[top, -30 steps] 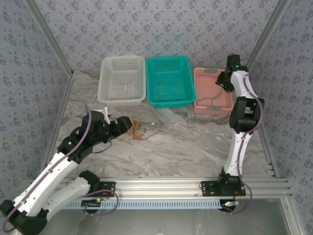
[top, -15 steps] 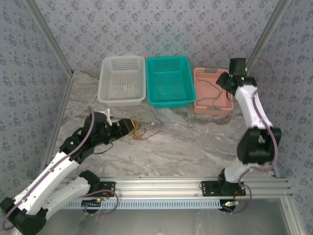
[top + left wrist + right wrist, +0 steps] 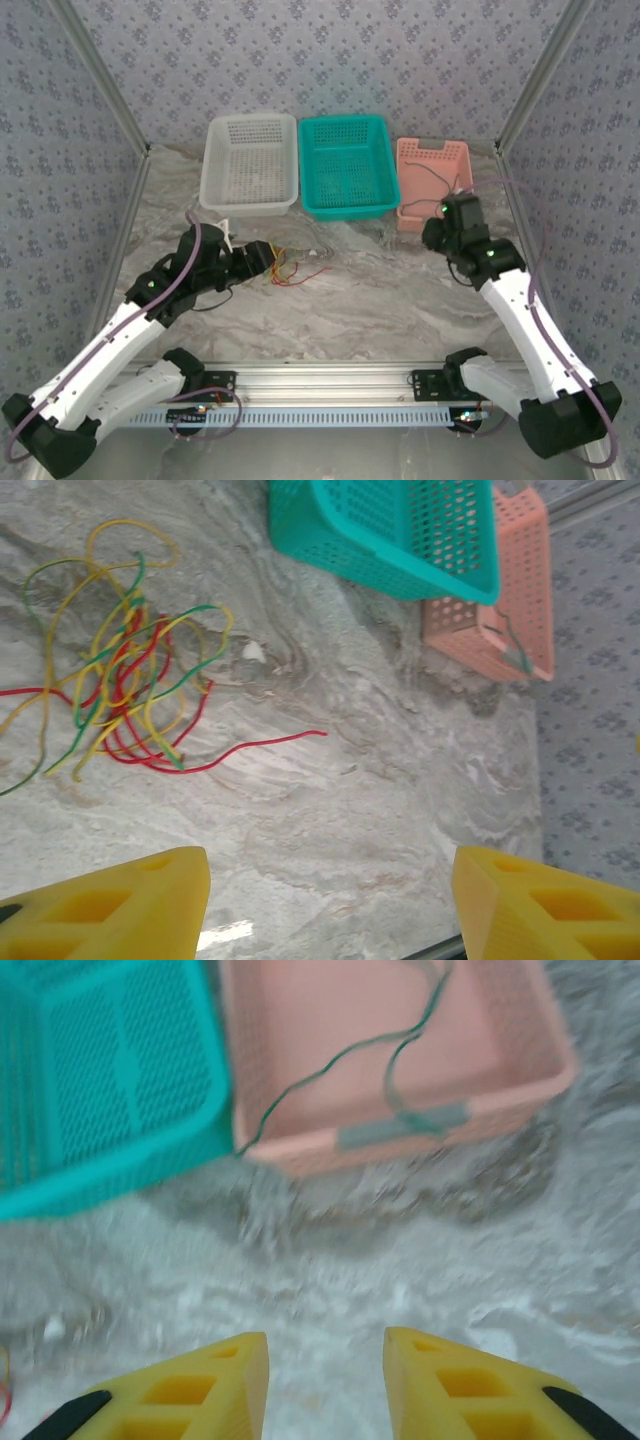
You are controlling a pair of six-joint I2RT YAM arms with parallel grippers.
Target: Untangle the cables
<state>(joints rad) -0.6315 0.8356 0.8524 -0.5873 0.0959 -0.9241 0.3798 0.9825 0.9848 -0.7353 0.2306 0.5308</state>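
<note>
Cables (image 3: 290, 266) lay tangled on the desk (image 3: 380, 290), just right of the left end effector (image 3: 330, 880), the nearer one, its fingers spread and empty. The right end effector (image 3: 326, 1360), also parted, hung well apart beside the pink basket (image 3: 432, 149).

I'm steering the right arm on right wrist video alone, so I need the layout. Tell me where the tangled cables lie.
Observer: The cables lie on the table in front of the white basket, close to the left gripper.
Operator: Report whether that gripper holds them.
Observer: No. In the left wrist view its yellow fingers stand apart over bare marble, with the cables beyond them.
Operator: Name the colours.
Observer: Yellow, green and red, with one red strand trailing loose.
</note>
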